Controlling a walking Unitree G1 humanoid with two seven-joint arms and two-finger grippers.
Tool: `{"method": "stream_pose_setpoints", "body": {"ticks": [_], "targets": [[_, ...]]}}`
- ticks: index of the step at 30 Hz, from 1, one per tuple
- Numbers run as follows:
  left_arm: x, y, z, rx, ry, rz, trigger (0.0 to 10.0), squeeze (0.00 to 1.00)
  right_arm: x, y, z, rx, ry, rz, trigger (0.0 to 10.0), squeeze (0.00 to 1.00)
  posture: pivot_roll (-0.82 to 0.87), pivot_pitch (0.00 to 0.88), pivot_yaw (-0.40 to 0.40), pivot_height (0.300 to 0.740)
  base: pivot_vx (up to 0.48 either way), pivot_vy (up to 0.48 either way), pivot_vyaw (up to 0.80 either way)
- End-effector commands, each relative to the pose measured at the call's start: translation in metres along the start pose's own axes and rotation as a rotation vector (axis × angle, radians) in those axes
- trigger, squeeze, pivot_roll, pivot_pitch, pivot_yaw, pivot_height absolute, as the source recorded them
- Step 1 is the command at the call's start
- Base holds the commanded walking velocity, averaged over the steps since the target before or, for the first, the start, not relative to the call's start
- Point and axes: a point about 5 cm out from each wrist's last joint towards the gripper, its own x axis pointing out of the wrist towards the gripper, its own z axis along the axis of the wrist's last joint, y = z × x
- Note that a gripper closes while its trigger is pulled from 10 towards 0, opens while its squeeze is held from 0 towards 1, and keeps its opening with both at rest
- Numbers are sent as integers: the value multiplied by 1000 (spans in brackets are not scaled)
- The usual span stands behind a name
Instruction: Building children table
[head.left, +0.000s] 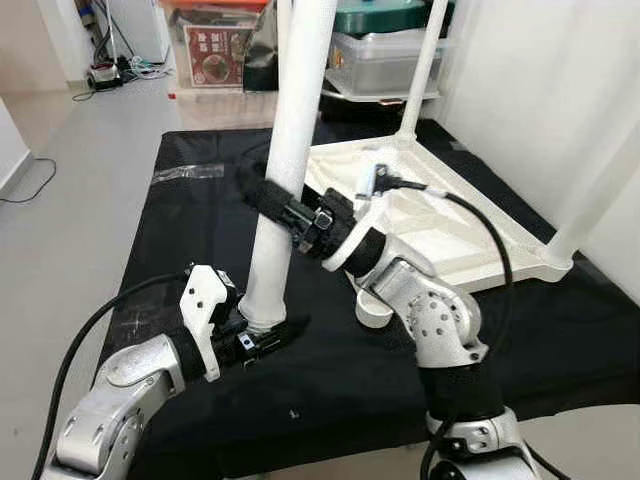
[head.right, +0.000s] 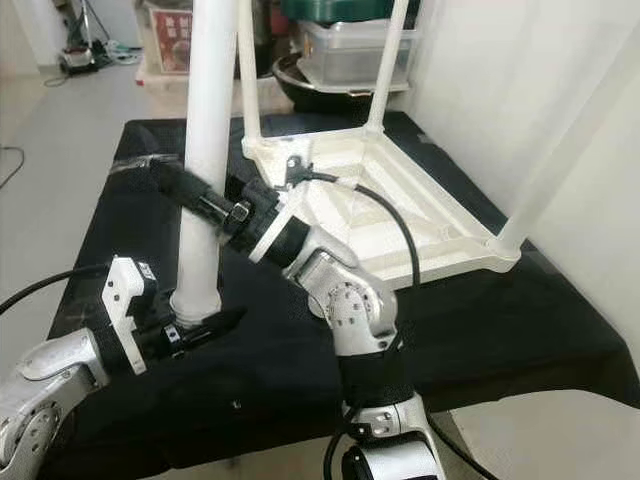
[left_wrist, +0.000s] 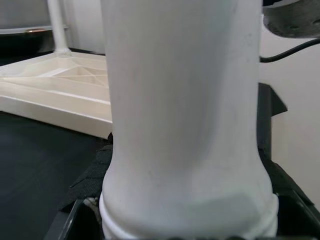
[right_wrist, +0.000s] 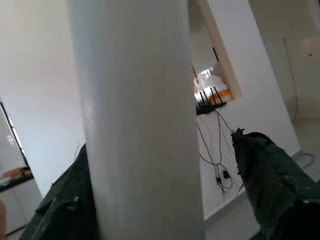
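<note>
A white table leg (head.left: 285, 170) is being held nearly upright over a black cloth (head.left: 160, 230), its flared lower end just beside the near corner of a white tabletop (head.left: 440, 225) that is lying upside down on the same cloth. Both grippers are at this leg: the left gripper (head.left: 262, 338) is closing its black fingers around the base, and the right gripper (head.left: 270, 197) is open around the shaft higher up — the wrist views show dark fingers on either side of the white tube. Three other legs are already rising from the tabletop's far and right corners, one at the far right (head.left: 422, 70), one at the near right (head.left: 600, 185) and one behind the held leg, so the build appears mostly done. What seems to be left is seating this last leg into its corner; it is not in the socket yet. Behind the cloth, a clear plastic bin (head.left: 385, 60) with a green lid is sitting on a shelf, its contents unclear, and another clear box (head.left: 215, 45) is holding a red-printed carton.
</note>
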Motion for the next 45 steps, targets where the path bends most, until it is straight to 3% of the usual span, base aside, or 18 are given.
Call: {"method": "stream_pose_setpoints", "body": {"ticks": [1, 3, 4, 7, 8, 11, 16, 19, 20, 21, 22, 24, 25, 39, 40, 41, 42, 45], "targets": [[-1, 3, 6, 78, 3, 36, 0, 0, -3, -6, -6, -11, 39, -77, 10000, 0, 85, 0, -67, 740, 0, 0, 0], [1, 12, 1, 168, 84, 138, 78, 0, -6, -11, -8, -11, 29, -143, 10000, 0, 84, 0, -69, 740, 0, 0, 0], [2, 19, -4, 205, 128, 207, 941, 0, -6, -13, -11, -15, 29, -185, 10000, 0, 86, 0, -71, 740, 0, 0, 0], [4, 26, -9, 230, 164, 279, 824, 0, -7, -15, -15, -11, 17, -246, 10000, 0, 86, 0, -75, 740, 0, 0, 0], [7, 26, -10, 228, 166, 301, 2078, 0, -7, -16, -19, 15, 19, -280, 10000, 0, 86, 0, -75, 740, 0, 0, 0], [13, 23, -15, 253, 187, 311, 3765, 0, -5, -15, -26, 50, 10, -322, 10000, 0, 86, 0, -77, 740, 0, 0, 0], [26, 17, -23, 275, 215, 314, 3725, 0, 1, -9, -34, 123, -12, -338, 10000, 0, 86, 0, -76, 740, 0, 0, 0], [34, 9, -24, 276, 201, 285, 4314, 0, 4, -5, -36, 143, -25, -335, 10000, 0, 88, 0, -76, 740, 0, 0, 0], [37, 4, -24, 276, 192, 257, 6392, 0, 6, -3, -36, 149, -32, -315, 10000, 0, 88, 0, -75, 740, 0, 0, 0], [40, 1, -24, 279, 187, 241, 6392, 0, 8, -1, -36, 153, -37, -304, 10000, 0, 88, 0, -75, 740, 0, 0, 0], [41, -3, -24, 277, 182, 215, 10000, 0, 8, 1, -35, 155, -50, -276, 4824, 0, 88, 0, -75, 740, 0, 0, 0], [41, -5, -24, 276, 179, 198, 10000, 0, 8, 3, -35, 156, -59, -257, 4824, 0, 88, 0, -75, 740, 0, 0, 0], [41, -5, -23, 279, 180, 193, 10000, 0, 7, 3, -34, 150, -73, -247, 0, 0, 93, 0, -77, 740, 0, 0, 0], [38, -2, -20, 306, 171, 207, 10000, 0, 1, -7, -35, 112, -51, -296, 0, 0, 96, 0, -76, 740, 0, 0, 0], [37, -1, -17, 317, 154, 217, 10000, 918, -1, -8, -35, 104, -46, -301, 0, 0, 97, 0, -77, 740, 0, 0, 0], [37, -1, -17, 317, 154, 217, 10000, 918, -1, -8, -35, 104, -46, -301, 0, 0, 97, 0, -77, 740, 0, 0, 0], [36, 1, -15, 324, 141, 224, 10000, 1000, -2, -9, -35, 98, -43, -304, 0, 0, 97, 0, -77, 740, 0, 0, 0], [31, 7, -11, 307, 110, 258, 10000, 1000, -6, -15, -31, 64, -44, -330, 0, 0, 95, 0, -74, 740, 0, 0, 0]]}}
